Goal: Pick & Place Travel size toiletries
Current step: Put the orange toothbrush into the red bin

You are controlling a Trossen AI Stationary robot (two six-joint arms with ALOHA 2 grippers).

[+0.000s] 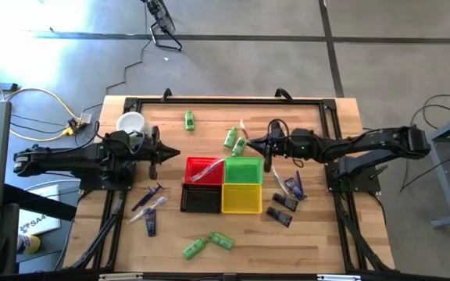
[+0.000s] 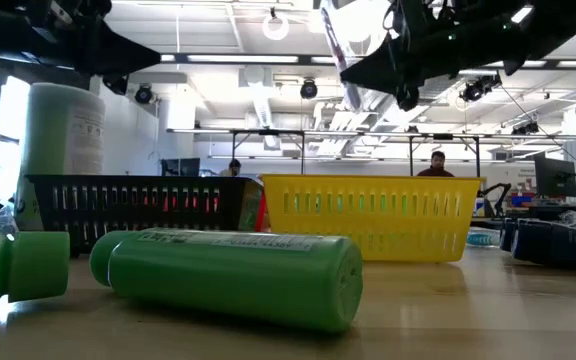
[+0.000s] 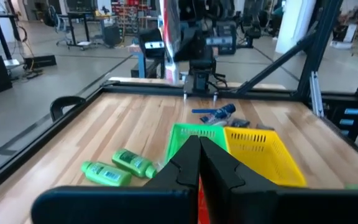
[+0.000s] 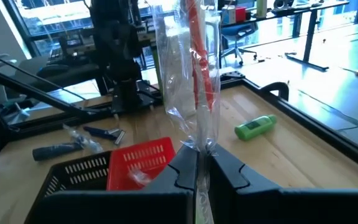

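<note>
wooden slatted bench [image 1: 311, 234] with black frame | four small plastic mesh baskets in a square block mid-bench: red [image 1: 201, 168], green [image 1: 244, 170], black [image 1: 201, 199], yellow [image 1: 241, 198] | white round cup [image 1: 130, 123] at far-left bench edge | yellow cable [image 1: 49, 97] on floor beyond bench | two people [image 2: 438, 163] at desks in background

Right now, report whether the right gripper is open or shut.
Shut: the right gripper pinches a clear-wrapped toothbrush, holding it up above the bench.

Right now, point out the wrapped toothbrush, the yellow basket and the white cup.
wrapped toothbrush [image 4: 194, 74]: right wrist view, middle of its clear wrapper.
yellow basket [image 2: 368, 215]: low view, its slotted front wall.
white cup [image 1: 130, 122]: high view, its rim.
</note>
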